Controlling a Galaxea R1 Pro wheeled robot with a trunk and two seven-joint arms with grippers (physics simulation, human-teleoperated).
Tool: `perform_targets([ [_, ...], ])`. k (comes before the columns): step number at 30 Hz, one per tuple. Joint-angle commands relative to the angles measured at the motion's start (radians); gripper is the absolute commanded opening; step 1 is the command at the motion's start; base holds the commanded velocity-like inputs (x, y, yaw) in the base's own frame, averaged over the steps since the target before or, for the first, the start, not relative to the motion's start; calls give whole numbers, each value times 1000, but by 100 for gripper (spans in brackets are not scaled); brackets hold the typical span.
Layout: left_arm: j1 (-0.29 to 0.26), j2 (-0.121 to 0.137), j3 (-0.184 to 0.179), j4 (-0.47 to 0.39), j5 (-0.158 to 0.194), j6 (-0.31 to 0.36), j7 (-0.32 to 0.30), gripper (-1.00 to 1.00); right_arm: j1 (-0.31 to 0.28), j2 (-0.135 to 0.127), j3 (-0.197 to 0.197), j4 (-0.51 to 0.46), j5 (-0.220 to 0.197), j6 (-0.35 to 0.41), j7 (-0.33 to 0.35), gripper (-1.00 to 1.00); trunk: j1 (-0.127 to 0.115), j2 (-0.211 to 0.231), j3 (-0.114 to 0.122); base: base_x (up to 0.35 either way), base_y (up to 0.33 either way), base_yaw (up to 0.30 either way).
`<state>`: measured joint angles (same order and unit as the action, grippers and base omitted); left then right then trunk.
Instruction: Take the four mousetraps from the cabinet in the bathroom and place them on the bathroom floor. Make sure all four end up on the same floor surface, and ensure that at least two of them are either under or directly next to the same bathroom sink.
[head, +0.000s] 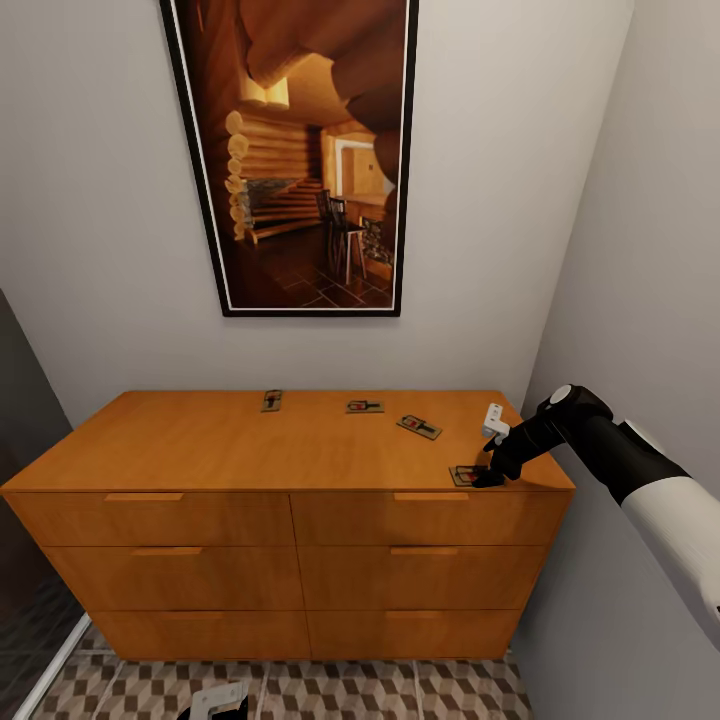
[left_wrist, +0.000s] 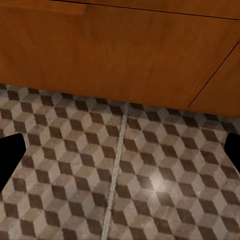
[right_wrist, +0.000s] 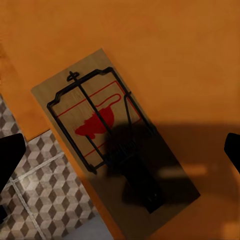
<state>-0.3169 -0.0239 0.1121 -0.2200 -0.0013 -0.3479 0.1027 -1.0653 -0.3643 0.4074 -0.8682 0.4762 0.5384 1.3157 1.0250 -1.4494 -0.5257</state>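
Grey walls, framed log-cabin picture

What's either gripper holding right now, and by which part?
Nothing held. The right gripper hovers open over the mousetrap at the cabinet top's front right corner, fingers spread wide of it. The left gripper is open over the bathroom floor.

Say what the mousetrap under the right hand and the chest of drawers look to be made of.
Mousetrap: pale matte wood board, faint grain; thin black bar, probably metal wire; red printed patch. Cabinet: orange-brown wood or veneer, smooth satin top with soft sheen. Being renders, materials are apparent only.
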Motion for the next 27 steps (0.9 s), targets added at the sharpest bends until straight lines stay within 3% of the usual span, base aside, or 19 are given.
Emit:
perform_targets([
  [1, -1, -1, 4, 1, 0, -3, 0, 100, -1, -1, 2, -2, 2, 9, 4, 100, 0, -1, -1, -5, 0, 0],
  [27, -1, -1, 4, 1, 0, -3, 0, 100, -1, -2, 1, -2, 4, 9, 0, 100, 0, -1, -1, -1, 0, 0],
])
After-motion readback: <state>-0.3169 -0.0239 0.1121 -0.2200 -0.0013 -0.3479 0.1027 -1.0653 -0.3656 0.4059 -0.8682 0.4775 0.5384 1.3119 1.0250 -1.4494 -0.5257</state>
